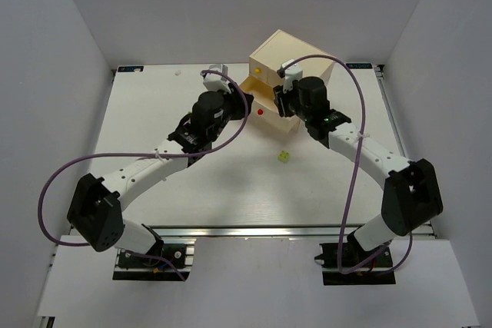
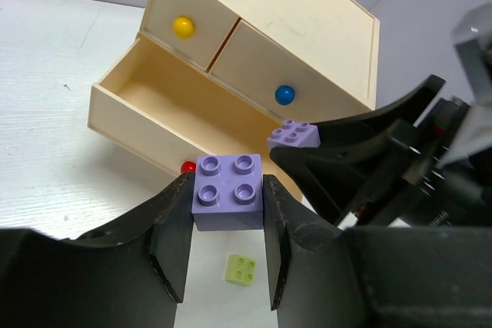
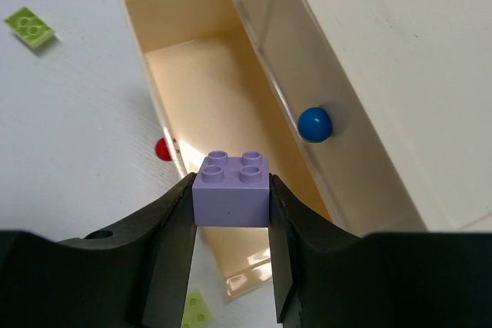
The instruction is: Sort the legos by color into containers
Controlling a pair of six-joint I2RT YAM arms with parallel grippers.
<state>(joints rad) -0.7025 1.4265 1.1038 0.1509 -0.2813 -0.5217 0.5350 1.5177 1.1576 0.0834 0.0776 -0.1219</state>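
Note:
Each gripper holds a lavender lego over the cream chest's (image 1: 296,55) open drawer (image 2: 115,109). My left gripper (image 2: 227,203) is shut on one lavender lego (image 2: 227,190), studs up, just in front of the drawer's red knob (image 2: 187,167). My right gripper (image 3: 231,203) is shut on the other lavender lego (image 3: 231,190) above the drawer's inside (image 3: 201,90); that lego (image 2: 294,134) also shows in the left wrist view. The drawer looks empty. A lime-yellow lego (image 1: 284,156) lies on the table in front of the chest. A second lime-yellow lego (image 3: 29,26) lies to the left of the chest.
The chest stands tilted at the back of the table. Its two upper drawers are shut, one with a yellow knob (image 2: 183,26) and one with a blue knob (image 2: 284,95). Both arms crowd close together at the drawer. White walls enclose the table.

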